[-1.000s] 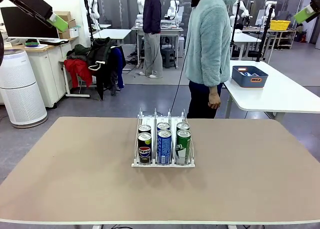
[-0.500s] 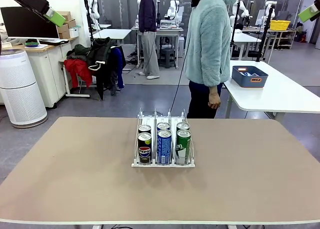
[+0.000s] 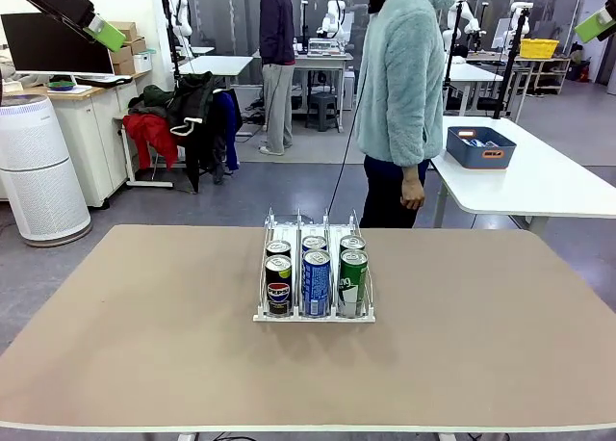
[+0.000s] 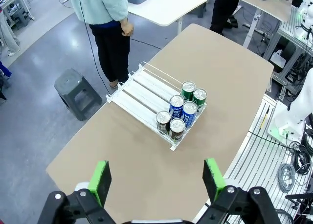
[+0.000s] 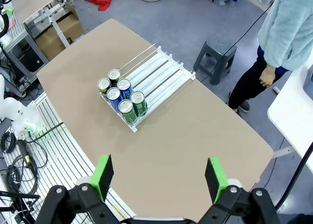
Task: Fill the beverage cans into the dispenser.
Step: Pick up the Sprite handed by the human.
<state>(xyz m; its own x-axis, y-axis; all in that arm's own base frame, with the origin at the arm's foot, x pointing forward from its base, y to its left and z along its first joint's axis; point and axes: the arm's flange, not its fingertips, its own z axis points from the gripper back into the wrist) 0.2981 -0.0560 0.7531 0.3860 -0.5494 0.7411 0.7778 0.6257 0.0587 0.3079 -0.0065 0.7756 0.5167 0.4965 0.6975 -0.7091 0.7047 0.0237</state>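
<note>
Six cans (image 3: 316, 279) stand at the robot-side end of the rack (image 3: 300, 223), mid table (image 3: 144, 345); the back row is half hidden from the front. Wrist views show left gripper (image 4: 157, 177) and right gripper (image 5: 159, 176) spread wide, holding nothing.

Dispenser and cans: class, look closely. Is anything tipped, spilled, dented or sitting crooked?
Nothing stands out. The six beverage cans stand upright, two to a lane, black, blue and green, packed at the robot's end of the dispenser. It sits flat on the table, with no spill around it.
</note>
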